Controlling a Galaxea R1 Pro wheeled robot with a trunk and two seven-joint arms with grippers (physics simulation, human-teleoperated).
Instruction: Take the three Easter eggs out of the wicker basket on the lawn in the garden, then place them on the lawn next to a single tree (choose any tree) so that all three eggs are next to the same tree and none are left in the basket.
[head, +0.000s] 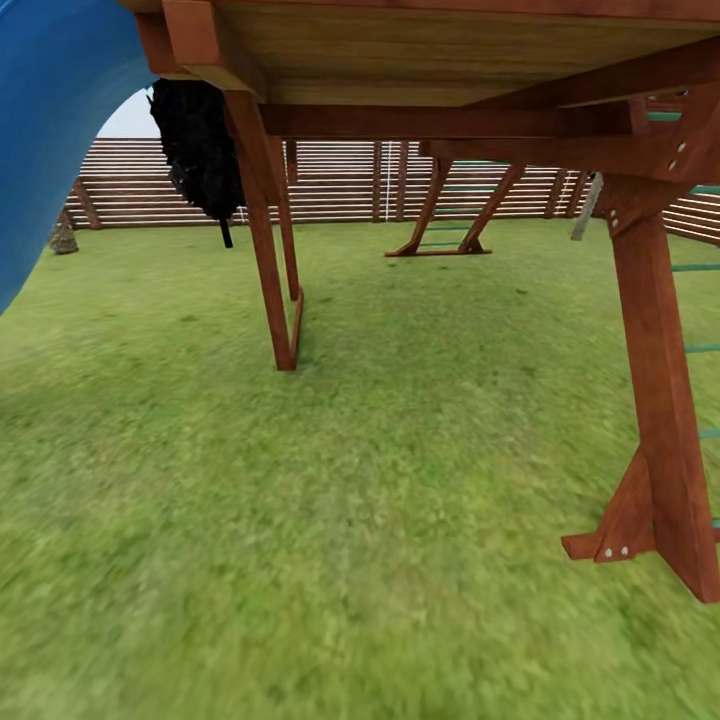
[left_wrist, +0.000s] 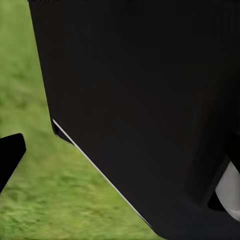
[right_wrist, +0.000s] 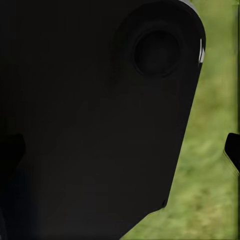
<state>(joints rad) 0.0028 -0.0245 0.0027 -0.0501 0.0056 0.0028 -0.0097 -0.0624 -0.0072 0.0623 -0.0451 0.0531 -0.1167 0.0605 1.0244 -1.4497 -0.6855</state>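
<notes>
Green, short grass of the lawn (head: 380, 520) covers the ground in the head view, mottled with paler patches and shaded under a wooden play structure. That structure's reddish-brown deck (head: 450, 50) spans the top, carried by angled wooden legs: one pair (head: 275, 290) just left of centre, one thick post with a bolted foot brace (head: 655, 400) at the right, and one A-frame (head: 455, 215) farther back. One blue slide (head: 50, 120) curves down at the left edge. One brown slatted fence (head: 340, 180) closes the yard behind, with one dark-leaved, thin black-trunked tree (head: 200, 150) before it. Both wrist views show grass beside dark robot bodywork; whether the jaws are spread or closed cannot be told.
</notes>
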